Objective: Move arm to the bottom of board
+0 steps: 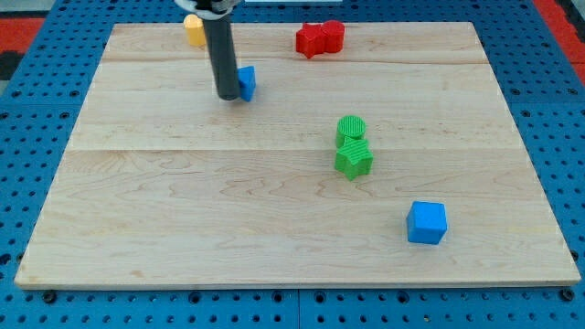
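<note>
My tip (228, 95) rests on the wooden board (183, 201) in its upper left part. It touches or nearly touches the left side of a small blue block (247, 82), which the rod partly hides. A yellow block (194, 30) sits just above and left of the rod near the board's top edge. Two red blocks (319, 38) sit together at the top centre. A green cylinder (351, 129) and a green star-shaped block (353, 158) stand touching right of centre. A blue cube (427, 222) sits at the lower right.
The board lies on a blue perforated table (37, 110). A red area (23, 23) shows at the view's top left corner.
</note>
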### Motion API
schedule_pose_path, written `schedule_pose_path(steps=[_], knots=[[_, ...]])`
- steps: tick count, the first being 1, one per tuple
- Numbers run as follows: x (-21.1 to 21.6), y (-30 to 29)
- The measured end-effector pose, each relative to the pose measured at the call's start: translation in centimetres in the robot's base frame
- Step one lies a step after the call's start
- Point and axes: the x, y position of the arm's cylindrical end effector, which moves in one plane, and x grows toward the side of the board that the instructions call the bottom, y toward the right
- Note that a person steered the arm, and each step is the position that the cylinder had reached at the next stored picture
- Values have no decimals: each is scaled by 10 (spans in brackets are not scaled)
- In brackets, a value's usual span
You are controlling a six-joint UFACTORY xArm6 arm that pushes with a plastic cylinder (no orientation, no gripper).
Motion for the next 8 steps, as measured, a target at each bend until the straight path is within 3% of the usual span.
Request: schedule_pose_path(steps=[2,4,5,6,8], knots=[[-86,25],[-94,55],[-68,45],[3,26],[233,7]])
